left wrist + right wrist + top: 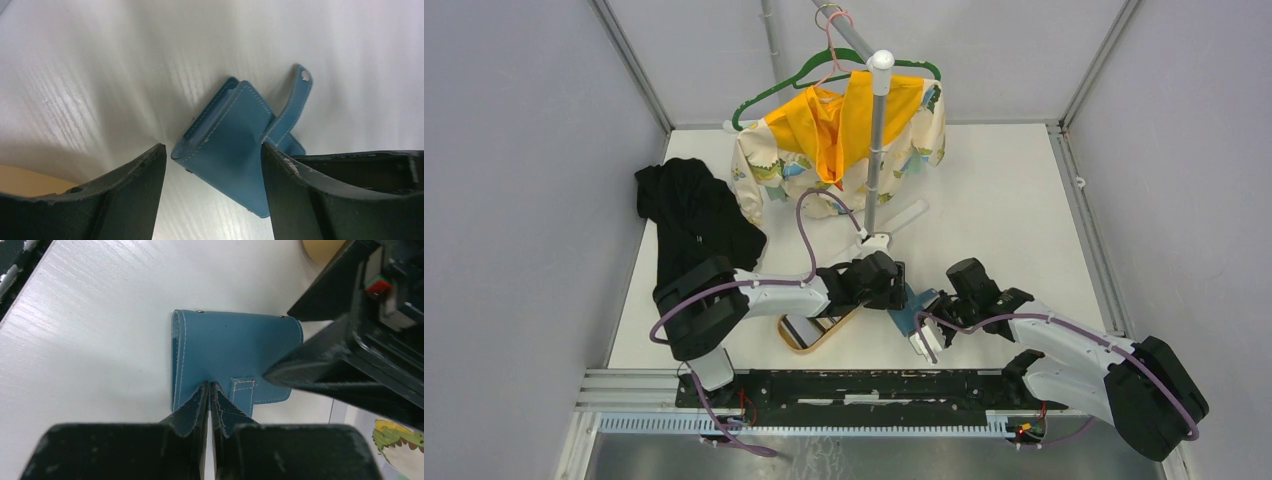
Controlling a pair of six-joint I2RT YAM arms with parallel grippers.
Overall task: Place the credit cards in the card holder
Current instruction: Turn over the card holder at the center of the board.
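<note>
**Two tools on the card holder, no card in hand yet**

Both of my tools are at the teal card holder [235, 345], which lies on the desk [1004, 220] between them, just right of the oval wooden tray [807, 349]. My right tool [209, 387] has its tips pressed together on the near edge of the holder, beside the stitched strap, clamped on what looks like one thin layer of leather. My left tool [212, 150] has its tips apart and straddles the holder from the other side. One tip sits against the holder's edge by the strap [298, 97] and the other is just beside the opposite corner.

I judge this to be the opening step: getting the holder held and spread so a pocket is exposed. The credit cards [809, 328] seem to be the dark and light stripes lying in the tray, apart from both tools. The next move calls for my right tool to hold its pinch. My left tool must either close on the body of the holder or let go and fetch a card. The strap also has to be kept off the pocket mouth.

Much is hard to read here. From overhead my arms cover most of the holder, so only a sliver of teal shows. I cannot tell whether the right tool grips the flap or the whole fold. No view shows the pocket mouth plainly. The number of cards is too small to make out.
</note>
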